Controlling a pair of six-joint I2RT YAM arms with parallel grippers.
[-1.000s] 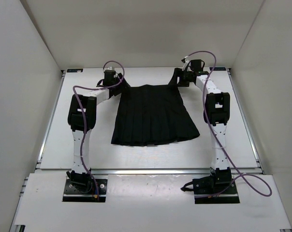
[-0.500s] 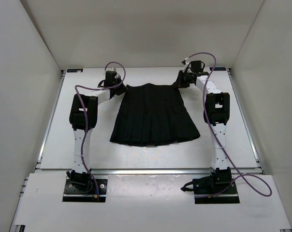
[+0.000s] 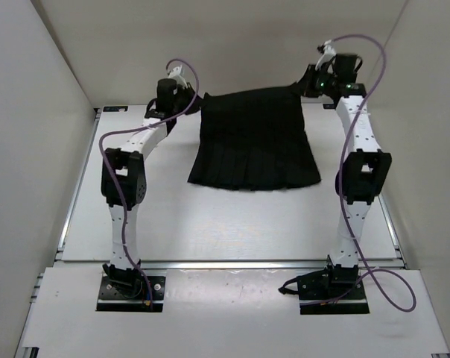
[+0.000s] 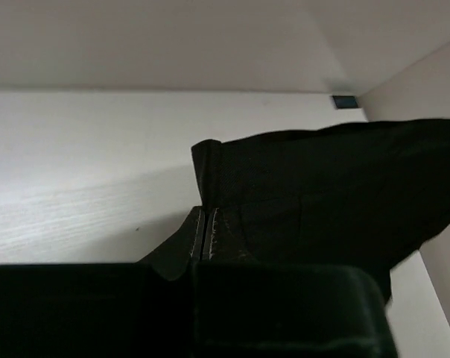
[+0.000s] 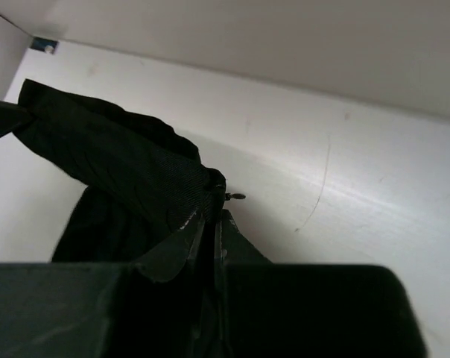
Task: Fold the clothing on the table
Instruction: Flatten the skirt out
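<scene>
Both jaws are clamped on your black pleated skirt (image 3: 255, 138): left gripper (image 4: 207, 224) pinches one waistband corner, right gripper (image 5: 210, 216) the other. It hangs stretched between them above the far end of the white table (image 3: 210, 216), flared hem nearest you, down by the tabletop. Along each arm loop purple cables (image 3: 121, 133).
</scene>
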